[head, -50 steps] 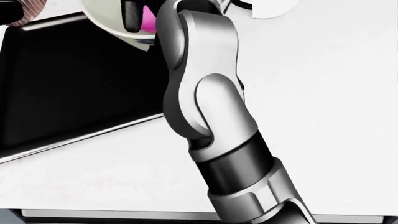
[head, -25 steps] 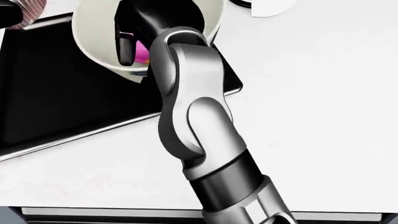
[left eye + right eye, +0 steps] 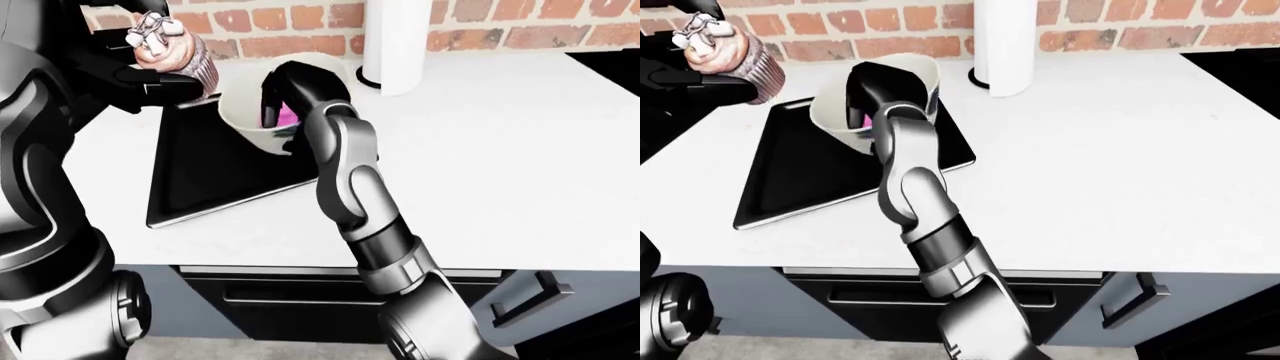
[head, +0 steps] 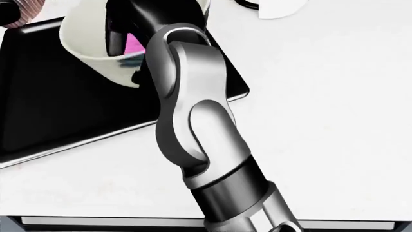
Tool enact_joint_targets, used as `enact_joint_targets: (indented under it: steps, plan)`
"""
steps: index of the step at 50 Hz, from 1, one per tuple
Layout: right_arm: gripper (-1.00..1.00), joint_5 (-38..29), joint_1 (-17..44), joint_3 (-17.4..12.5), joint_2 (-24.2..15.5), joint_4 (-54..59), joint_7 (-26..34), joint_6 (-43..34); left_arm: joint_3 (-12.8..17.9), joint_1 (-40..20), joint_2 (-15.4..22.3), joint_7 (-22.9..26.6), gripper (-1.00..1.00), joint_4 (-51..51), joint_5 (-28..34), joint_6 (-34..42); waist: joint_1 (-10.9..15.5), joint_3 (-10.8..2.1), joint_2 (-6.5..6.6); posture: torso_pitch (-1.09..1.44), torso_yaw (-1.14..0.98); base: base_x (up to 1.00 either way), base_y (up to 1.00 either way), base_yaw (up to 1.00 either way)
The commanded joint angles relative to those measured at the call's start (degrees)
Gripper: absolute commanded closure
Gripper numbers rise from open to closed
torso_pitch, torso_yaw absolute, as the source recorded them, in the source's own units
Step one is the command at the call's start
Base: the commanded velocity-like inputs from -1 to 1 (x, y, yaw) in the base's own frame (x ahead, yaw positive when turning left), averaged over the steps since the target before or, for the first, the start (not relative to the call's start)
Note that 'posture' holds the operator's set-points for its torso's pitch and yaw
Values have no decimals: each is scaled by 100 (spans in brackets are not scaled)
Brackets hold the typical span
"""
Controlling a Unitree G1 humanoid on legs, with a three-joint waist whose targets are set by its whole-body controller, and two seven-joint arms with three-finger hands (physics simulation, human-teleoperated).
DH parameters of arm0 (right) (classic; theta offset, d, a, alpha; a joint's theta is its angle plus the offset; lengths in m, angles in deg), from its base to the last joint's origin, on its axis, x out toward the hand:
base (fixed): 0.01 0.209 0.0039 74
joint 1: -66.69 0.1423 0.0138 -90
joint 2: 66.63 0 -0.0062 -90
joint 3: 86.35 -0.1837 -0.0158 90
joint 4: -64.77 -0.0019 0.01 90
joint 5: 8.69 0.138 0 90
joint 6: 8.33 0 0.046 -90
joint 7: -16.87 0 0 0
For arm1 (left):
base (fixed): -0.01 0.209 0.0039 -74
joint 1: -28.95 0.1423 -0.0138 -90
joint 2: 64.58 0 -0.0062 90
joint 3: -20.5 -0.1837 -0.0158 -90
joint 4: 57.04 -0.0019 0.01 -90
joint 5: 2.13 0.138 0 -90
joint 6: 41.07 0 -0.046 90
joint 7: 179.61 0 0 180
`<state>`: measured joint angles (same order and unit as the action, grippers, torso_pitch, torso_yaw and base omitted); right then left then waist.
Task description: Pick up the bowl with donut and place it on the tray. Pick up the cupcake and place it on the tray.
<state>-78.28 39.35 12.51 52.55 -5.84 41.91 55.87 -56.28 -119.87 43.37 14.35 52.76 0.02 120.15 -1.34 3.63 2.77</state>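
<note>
1. The cream bowl (image 3: pixel 262 112) is sitting tilted over the upper right part of the black tray (image 3: pixel 205 176), in the upper middle of the left-eye view; whether its base is touching the tray cannot be told.
2. A pink donut (image 3: pixel 285 115) is showing inside the bowl, mostly hidden behind dark fingers.
3. The right hand (image 3: pixel 295 90) is gripping the bowl at its rim, with one finger (image 4: pixel 116 42) reaching down inside the wall and the rest of the hand wrapping the outside.
4. The right forearm is running from the lower middle of the head view up to the bowl, covering the tray's right corner.
5. The cupcake (image 3: pixel 172 46), with a pink ribbed wrapper and white topping, is being held in the upper left of the left-eye view, above the tray's upper left edge and clear of it.
6. The left hand (image 3: pixel 135 71) is closing its dark fingers around the cupcake's lower part.
7. The tray is lying flat on the white counter (image 3: pixel 500 172), skewed to the counter's edge.
8. A white paper-towel roll (image 3: pixel 1004 45) is standing upright near the brick wall (image 3: pixel 1110 22), just right of the bowl in the right-eye view.
9. A dark drawer front with a handle (image 3: pixel 890 300) is showing below the counter edge.
</note>
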Motion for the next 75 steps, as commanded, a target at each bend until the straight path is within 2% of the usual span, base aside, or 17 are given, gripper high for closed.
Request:
enact_joint_targets:
  steps: [1,2,3,7,9,29,45,56,70,75]
  plan:
    - [-11,-63,195,9,-2,-198,-38,59,97,-241,103,-58,100,122,47,-182,-3,-180,50,0,0,0,0,0]
    - [-20,-69,195,8,5,-224,-24,50,91,-261,112,-55,100,128,46,-163,-3,-179,50,0,0,0,0,0]
    - [-38,-74,194,11,2,-224,-21,55,93,-262,115,-54,100,115,46,-176,-4,-179,50,0,0,0,0,0]
    - [-69,-81,206,-4,-22,-211,-22,77,100,-309,157,-36,100,124,42,-131,-7,-179,50,0,0,0,0,0]
    - [-100,-91,220,-9,-30,-208,-15,74,101,-300,154,-40,100,98,44,-167,-7,-177,50,0,0,0,0,0]
    - [-100,-160,-6,27,5,-267,23,120,147,-198,145,-60,100,169,10,-165,-7,-178,57,0,0,0,0,0]
    - [-100,-273,-175,23,-38,-742,338,73,137,-201,133,-109,100,150,-23,-181,3,-181,47,0,0,0,0,0]
    - [-100,-597,-269,-88,-209,-2295,1456,-263,128,-126,93,-139,100,225,-31,-157,8,-152,17,0,0,0,0,0]
    - [-100,-606,-153,-384,-657,-3643,2288,-888,28,164,-153,-184,100,248,99,-350,17,-146,-20,0,0,0,0,0]
    - [-100,-649,-225,-394,-727,-4139,2565,-1117,10,279,-252,-187,100,211,166,-476,16,-140,-36,0,0,0,0,0]
